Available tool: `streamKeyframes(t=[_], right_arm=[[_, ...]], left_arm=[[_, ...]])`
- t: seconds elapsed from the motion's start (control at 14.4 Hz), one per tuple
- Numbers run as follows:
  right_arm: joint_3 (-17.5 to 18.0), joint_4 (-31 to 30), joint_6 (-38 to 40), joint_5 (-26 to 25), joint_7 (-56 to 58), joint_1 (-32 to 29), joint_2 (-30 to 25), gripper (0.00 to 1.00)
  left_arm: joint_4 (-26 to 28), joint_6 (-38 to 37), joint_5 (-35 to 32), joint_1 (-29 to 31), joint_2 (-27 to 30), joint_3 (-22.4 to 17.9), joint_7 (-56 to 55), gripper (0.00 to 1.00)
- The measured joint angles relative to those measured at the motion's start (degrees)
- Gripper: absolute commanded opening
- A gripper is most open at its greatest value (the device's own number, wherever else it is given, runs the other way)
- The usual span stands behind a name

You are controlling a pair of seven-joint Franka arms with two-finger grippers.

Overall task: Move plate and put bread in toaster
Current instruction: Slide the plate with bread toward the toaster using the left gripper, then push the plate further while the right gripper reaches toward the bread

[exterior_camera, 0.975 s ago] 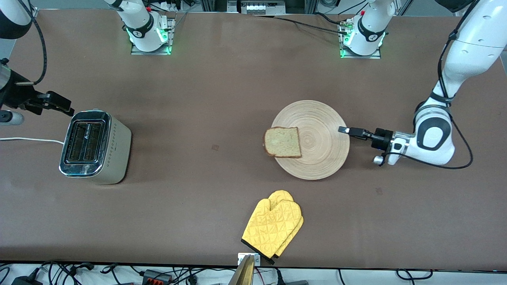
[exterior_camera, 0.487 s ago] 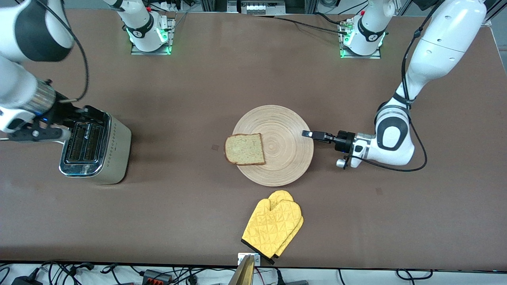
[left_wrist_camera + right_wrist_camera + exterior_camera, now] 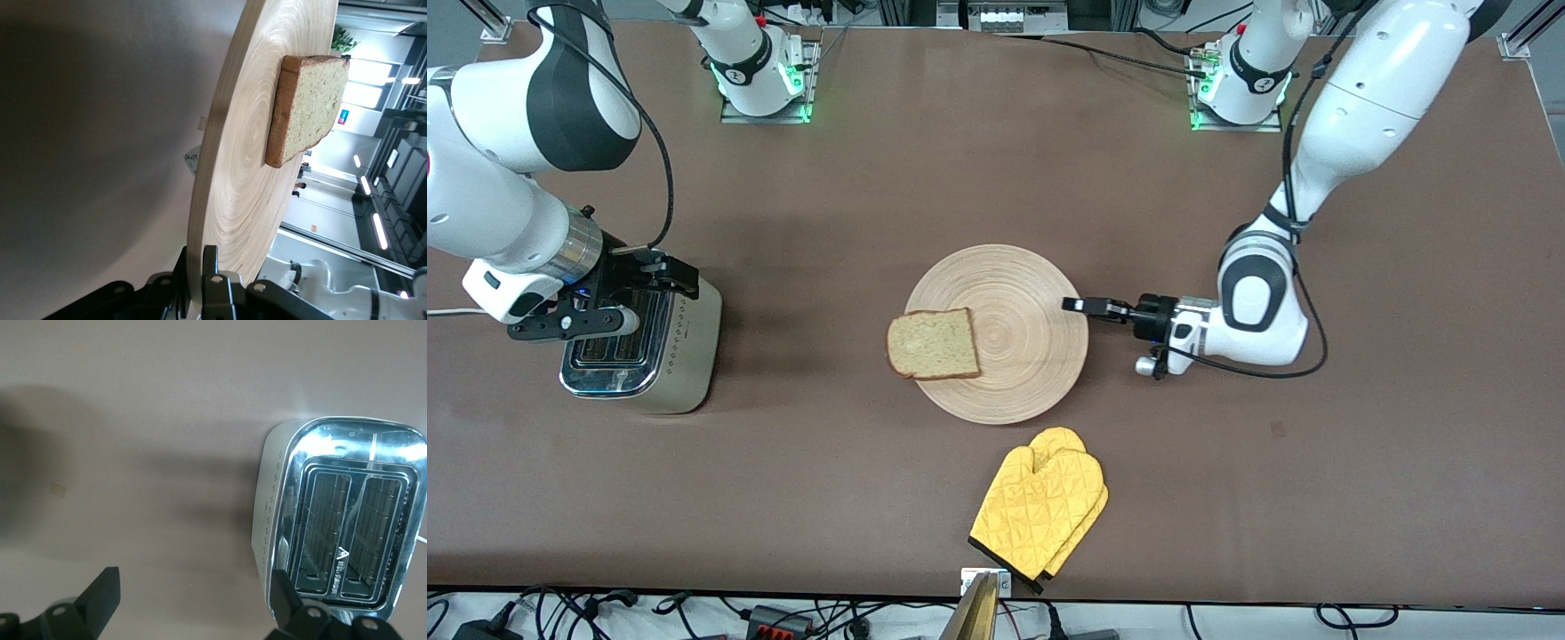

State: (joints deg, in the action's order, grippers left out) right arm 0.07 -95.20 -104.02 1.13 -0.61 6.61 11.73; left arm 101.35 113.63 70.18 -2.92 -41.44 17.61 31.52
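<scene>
The pale wooden plate (image 3: 1024, 293) is held in the air over mid-table, and my left gripper (image 3: 1075, 305) is shut on its rim at the edge toward the left arm's end. In the left wrist view the plate (image 3: 240, 160) runs out from between the fingers of my left gripper (image 3: 200, 270), with the bread (image 3: 310, 100) on it. The brown bread slice (image 3: 932, 344) rests on the plate, overhanging the edge toward the right arm's end. The chrome-topped toaster (image 3: 649, 342) stands at the right arm's end, both slots empty. My right gripper (image 3: 660, 274) hangs open over the toaster. In its wrist view my right gripper (image 3: 193, 597) has the toaster (image 3: 337, 520) beside one finger.
A yellow oven mitt (image 3: 1040, 511) lies near the table's front edge, nearer to the front camera than the plate. The toaster's white cord (image 3: 447, 312) trails off the table at the right arm's end.
My left gripper has carried the plate with the bread toward the right arm's end. My right arm has swung in from the table's edge to above the toaster.
</scene>
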Motion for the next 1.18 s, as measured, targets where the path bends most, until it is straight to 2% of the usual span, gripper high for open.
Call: streamKeyframes(t=[0.21,0.49,0.63,0.91,1.18], right_arm=[[0.0,0.0,-0.1,0.0,0.0,0.0,0.1,1.00],[0.0,-0.1,-0.1,2.1,-0.2,0.0,1.2,1.00],[0.0,-0.2,-0.1,3.2,-0.2,0.2,2.3,1.00],[0.2,-0.3,-1.8,3.4,-0.5,1.9,5.6,1.00],[0.2,-0.3,-2.0,6.5,-0.5,2.0,6.3,1.00]], left_arm=[[-1.5,1.2,0.7,-4.3,-1.8,0.0,0.0,0.00],[-2.4,1.5,6.5,-8.3,-3.4,0.0,0.2,0.00],[-3.7,4.5,7.6,-10.3,-4.2,0.0,0.2,0.00],[-6.0,5.8,7.7,-11.8,-6.4,-0.1,0.2,0.00],[-8.4,7.7,7.7,-12.6,-9.4,-0.1,0.3,0.00]])
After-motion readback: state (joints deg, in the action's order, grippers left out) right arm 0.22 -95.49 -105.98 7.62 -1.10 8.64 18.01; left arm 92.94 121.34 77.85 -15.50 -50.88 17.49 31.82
